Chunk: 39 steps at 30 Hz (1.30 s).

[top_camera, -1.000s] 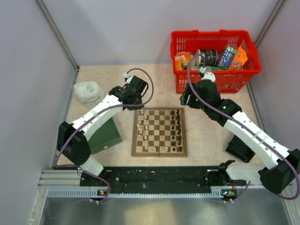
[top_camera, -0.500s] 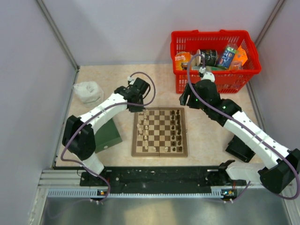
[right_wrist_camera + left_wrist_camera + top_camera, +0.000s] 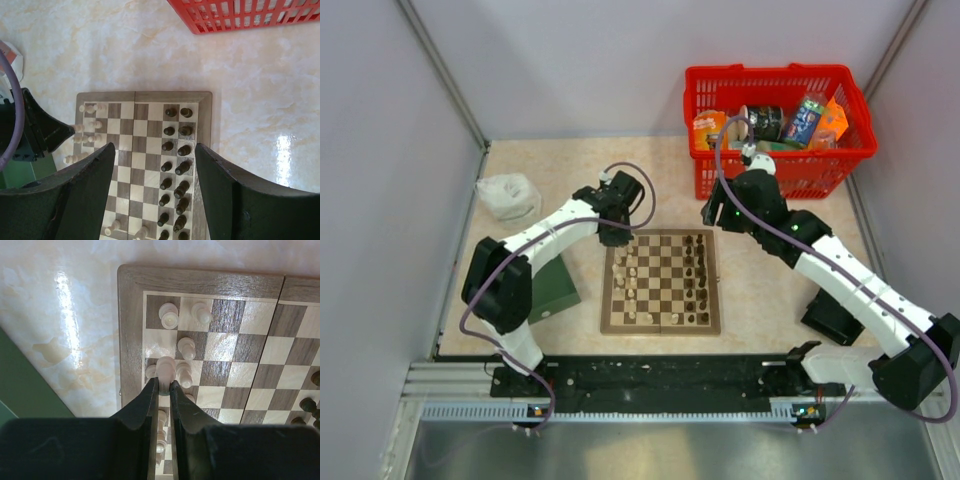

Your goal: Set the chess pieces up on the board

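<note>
Robot lab test cell, grey partition walls (image 3: 570,70), aluminium mounting rail (image 3: 455,385), marbled tabletop (image 3: 550,160)

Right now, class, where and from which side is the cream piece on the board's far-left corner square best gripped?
Probably by its round head, from straight above: the cream piece stands upright, with a neighbour close on one side.

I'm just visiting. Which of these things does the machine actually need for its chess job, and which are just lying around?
Part of the job:
- board
- cream pieces
- dark pieces
- left pincer, gripping one cream piece
- right pincer, open and empty

Just lying about:
- red basket of odds and ends
- green box
- white bundle
</note>
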Motion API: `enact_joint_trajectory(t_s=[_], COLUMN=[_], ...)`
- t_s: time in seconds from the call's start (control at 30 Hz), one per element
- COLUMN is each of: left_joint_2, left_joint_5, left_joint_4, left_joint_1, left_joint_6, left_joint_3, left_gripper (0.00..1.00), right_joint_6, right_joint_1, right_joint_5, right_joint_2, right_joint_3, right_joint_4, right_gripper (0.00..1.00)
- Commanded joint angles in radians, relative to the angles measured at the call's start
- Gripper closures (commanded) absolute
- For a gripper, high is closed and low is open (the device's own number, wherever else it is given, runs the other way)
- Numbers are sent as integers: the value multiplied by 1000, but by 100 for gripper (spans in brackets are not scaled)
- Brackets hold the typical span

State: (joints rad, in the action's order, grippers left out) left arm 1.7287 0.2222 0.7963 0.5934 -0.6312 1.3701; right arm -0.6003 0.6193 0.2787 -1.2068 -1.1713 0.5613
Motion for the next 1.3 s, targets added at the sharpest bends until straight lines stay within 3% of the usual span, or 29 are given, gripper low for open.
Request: enact_joint_trajectory(t_s=[0.0, 1.27], left_joint_2=[12, 108], left_joint_5=[-24, 28], left_joint_4=[-42, -43], left_joint_1=[-4, -6], left_joint_6=[-7, -12], left_joint_3=[-20, 20], left_gripper=[100, 100], right_joint_6=[16, 20], right_joint_1=[-9, -9], right_joint_5=[-7, -24], right_joint_2=[0, -20], right_joint_3=[-14, -4], right_joint_4=[-37, -37], right_gripper=[34, 34])
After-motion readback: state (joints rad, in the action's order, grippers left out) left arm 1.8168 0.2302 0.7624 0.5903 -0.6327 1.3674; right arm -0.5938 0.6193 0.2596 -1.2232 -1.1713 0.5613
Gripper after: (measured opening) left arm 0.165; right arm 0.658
